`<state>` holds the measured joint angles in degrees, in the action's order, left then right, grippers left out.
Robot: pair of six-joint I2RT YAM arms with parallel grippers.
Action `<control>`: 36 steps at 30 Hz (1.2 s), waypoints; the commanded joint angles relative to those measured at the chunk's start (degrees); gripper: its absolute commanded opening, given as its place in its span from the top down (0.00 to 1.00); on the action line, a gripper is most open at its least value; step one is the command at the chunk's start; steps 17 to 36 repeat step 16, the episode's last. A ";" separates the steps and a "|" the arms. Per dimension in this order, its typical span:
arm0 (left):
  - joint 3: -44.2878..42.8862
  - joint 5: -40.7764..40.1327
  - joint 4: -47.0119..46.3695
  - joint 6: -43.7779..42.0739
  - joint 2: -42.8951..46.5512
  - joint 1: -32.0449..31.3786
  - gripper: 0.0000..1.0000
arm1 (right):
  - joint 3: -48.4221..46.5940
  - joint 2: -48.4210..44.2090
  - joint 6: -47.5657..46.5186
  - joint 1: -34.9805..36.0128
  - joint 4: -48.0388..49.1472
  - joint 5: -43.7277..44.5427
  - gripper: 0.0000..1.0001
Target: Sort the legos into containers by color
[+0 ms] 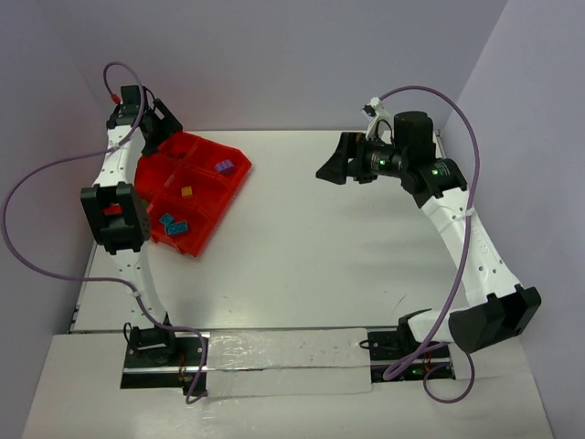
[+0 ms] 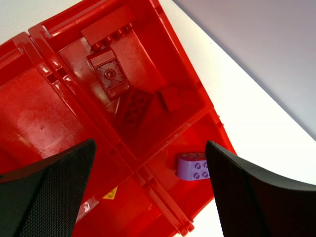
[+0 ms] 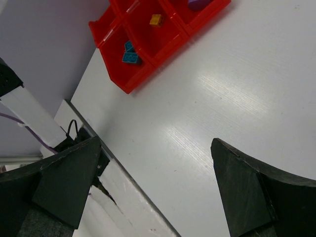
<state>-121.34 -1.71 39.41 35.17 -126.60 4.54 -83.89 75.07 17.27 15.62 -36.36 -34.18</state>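
Several red legos (image 2: 109,74) beneath left tool (image 2: 150,146)

The white surface (image 1: 320,247) lies open from the red tray (image 1: 224,208) across to the right gripper (image 1: 334,157), whose fingers hang spread. The left arm (image 1: 114,215) and side wall (image 1: 46,137) hem the tray's left (tight there). Between the left gripper (image 2: 150,145) fingers (image 2: 54,192), low dividers (image 2: 123,148) and red bricks (image 2: 111,74) crowd the compartment.

Legos (image 1: 222,167) in tray (image 1: 216,203), tray far left
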 commanded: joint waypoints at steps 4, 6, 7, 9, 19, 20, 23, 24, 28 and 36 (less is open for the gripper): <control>9.61 3.45 -6.17 -6.23 24.71 -4.06 0.01 | 1.62 -5.89 2.79 0.29 -0.02 19.48 0.00; 16.82 5.43 -8.93 -7.67 34.66 -6.56 0.01 | 2.70 -7.24 3.22 0.29 0.14 24.50 0.00; 18.27 5.97 -10.29 -7.91 38.42 -6.81 0.01 | 3.12 -7.60 3.34 0.29 0.09 26.64 0.00; 24.00 8.21 -13.61 -8.30 45.42 -7.08 0.01 | 3.48 -7.93 3.86 0.29 -0.48 30.42 0.00; 32.40 8.72 -14.39 -9.71 56.80 -7.08 0.01 | 5.84 -9.55 4.80 0.29 -0.83 34.09 0.00; 32.40 8.72 -14.39 -9.71 56.80 -7.08 0.01 | 5.84 -9.55 4.80 0.29 -0.83 34.09 0.00; 32.40 8.72 -14.39 -9.71 56.80 -7.08 0.01 | 5.84 -9.55 4.80 0.29 -0.83 34.09 0.00; 32.40 8.72 -14.39 -9.71 56.80 -7.08 0.01 | 5.84 -9.55 4.80 0.29 -0.83 34.09 0.00; 32.40 8.72 -14.39 -9.71 56.80 -7.08 0.01 | 5.84 -9.55 4.80 0.29 -0.83 34.09 0.00; 32.40 8.72 -14.39 -9.71 56.80 -7.08 0.01 | 5.84 -9.55 4.80 0.29 -0.83 34.09 0.00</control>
